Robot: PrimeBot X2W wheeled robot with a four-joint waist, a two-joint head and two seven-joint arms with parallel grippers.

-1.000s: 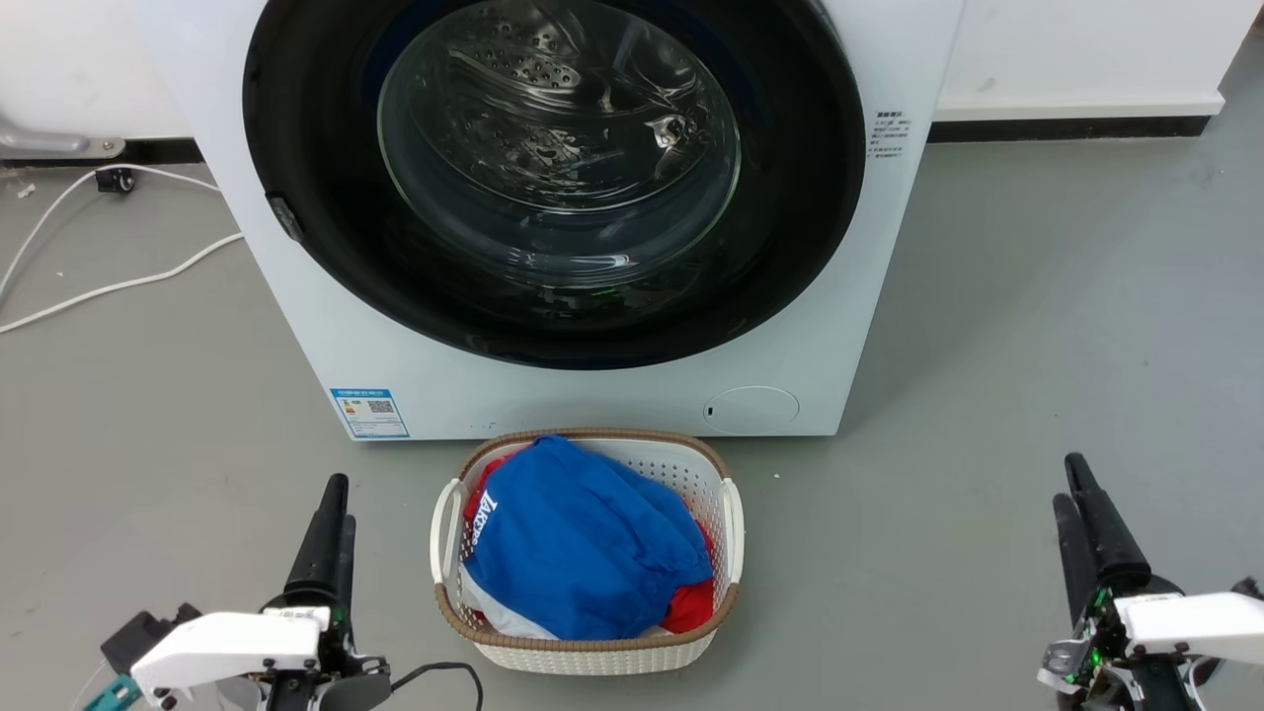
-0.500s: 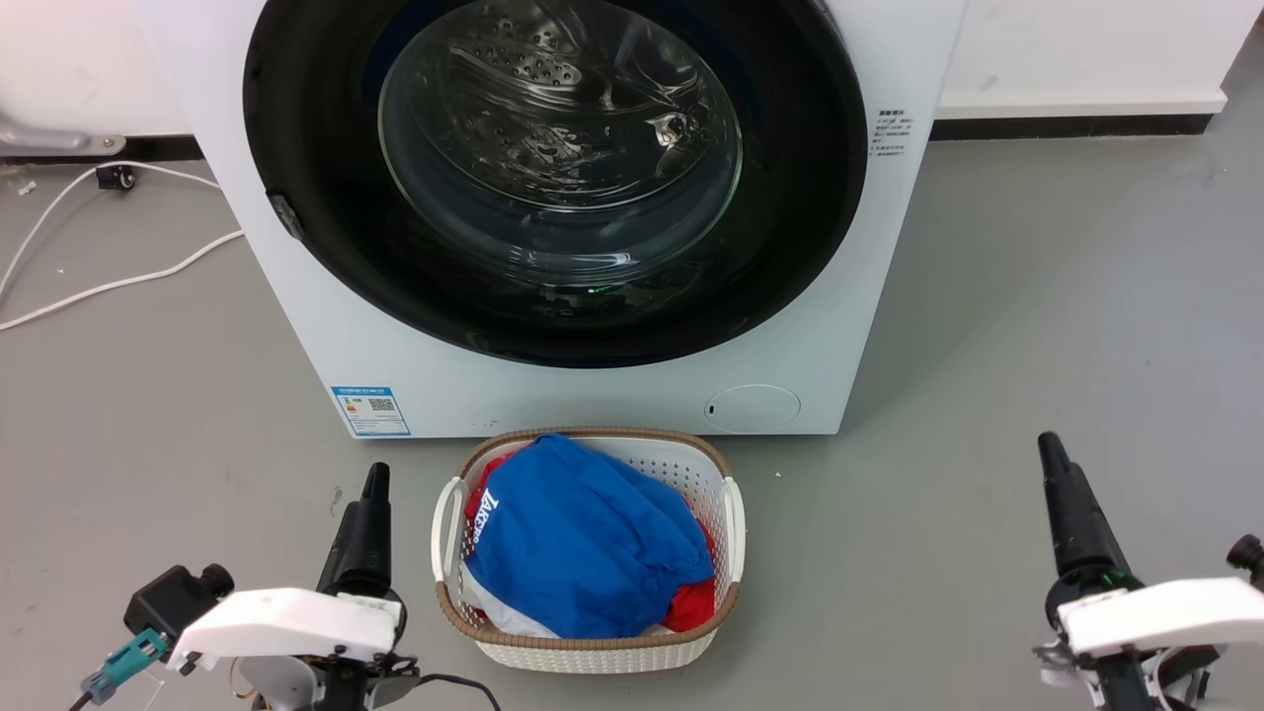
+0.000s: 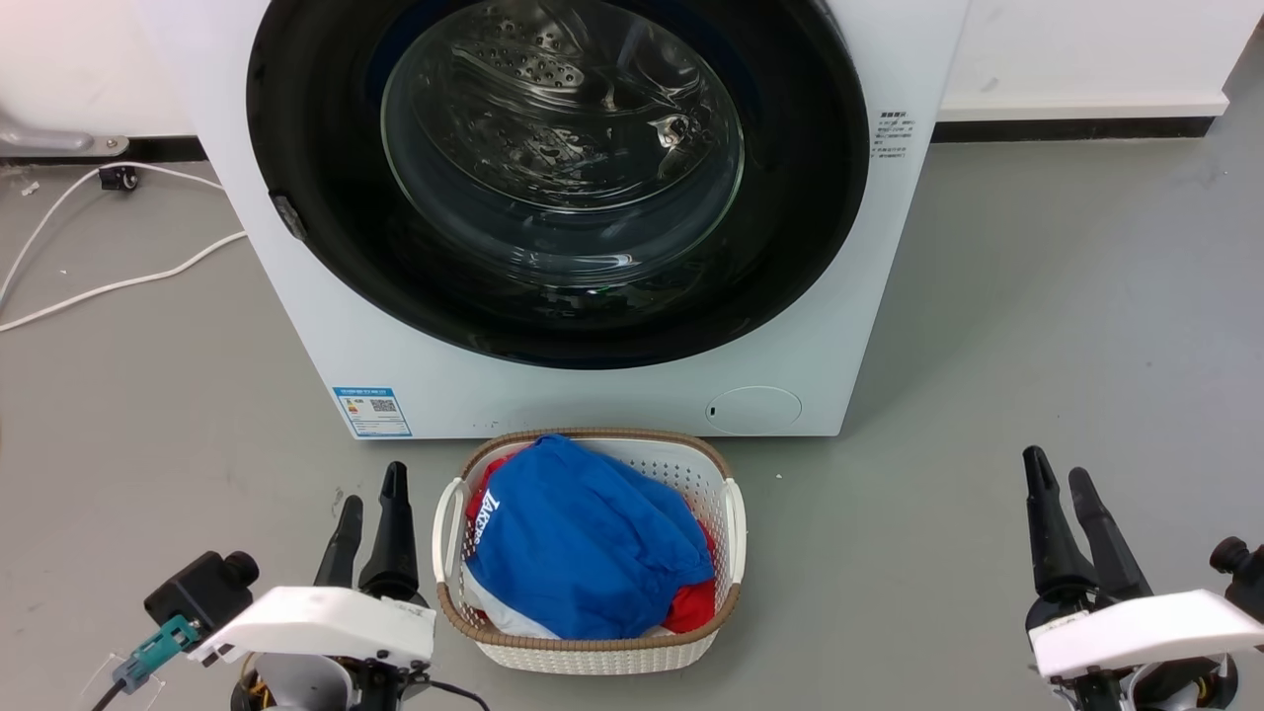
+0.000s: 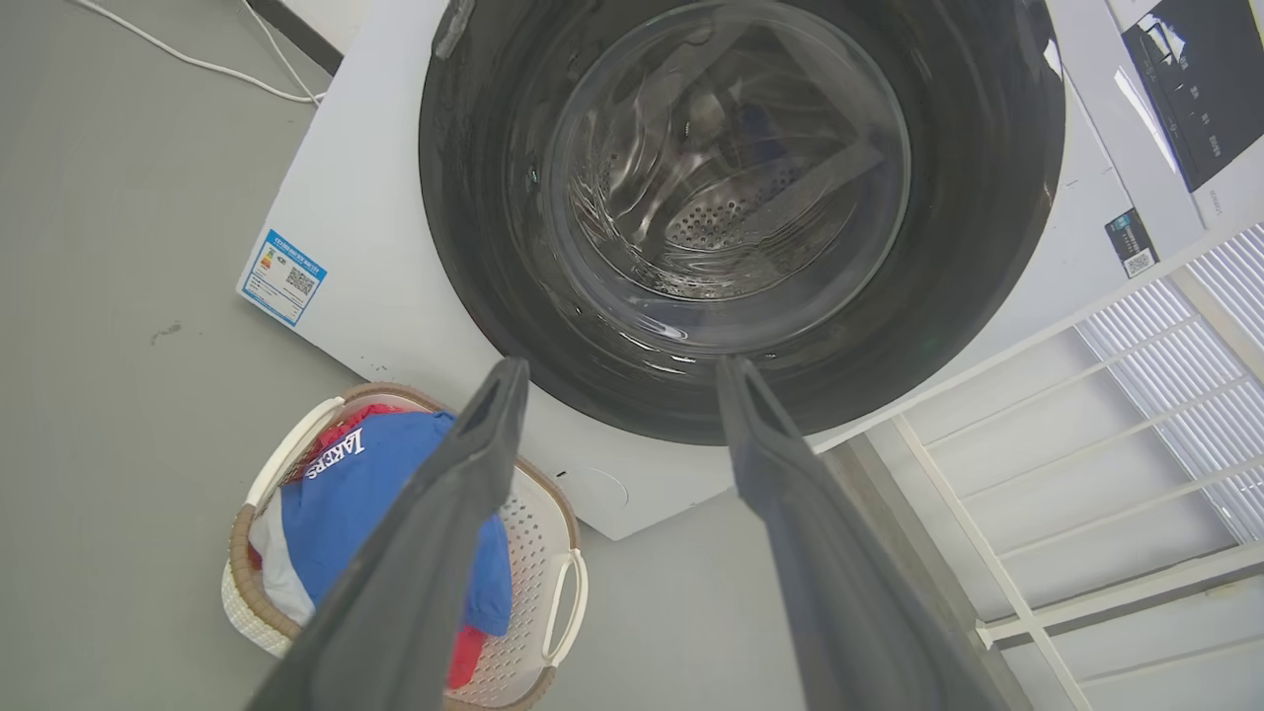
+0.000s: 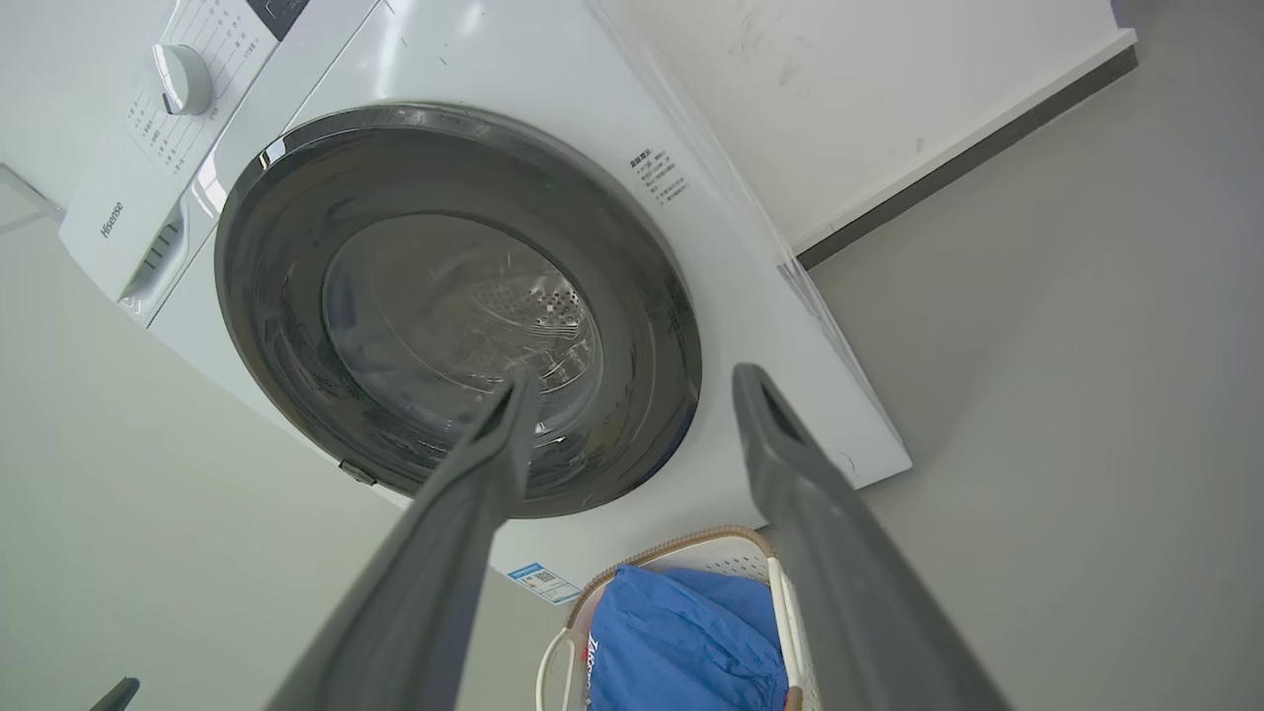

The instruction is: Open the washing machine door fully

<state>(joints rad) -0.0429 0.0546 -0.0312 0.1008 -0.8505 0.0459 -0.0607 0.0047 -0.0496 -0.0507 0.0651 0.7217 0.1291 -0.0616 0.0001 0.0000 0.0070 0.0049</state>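
Black washing machine door (image 3: 558,178) shut, top cropped in head view

White perforated basket (image 3: 592,657) with brown rim sat on grey floor (image 3: 1037,296), near round white flap (image 3: 753,409). Blue garment (image 3: 583,543) on top, red fabric (image 3: 688,607) underneath. Blue label (image 3: 372,412) further left. 2 white cables (image 3: 99,290) lay far left.

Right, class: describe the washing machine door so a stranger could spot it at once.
Find the white washing machine behind the laundry basket. Its front holds the washing machine door, a glossy black ring around bulging clear glass. The round white flap below is far smaller.
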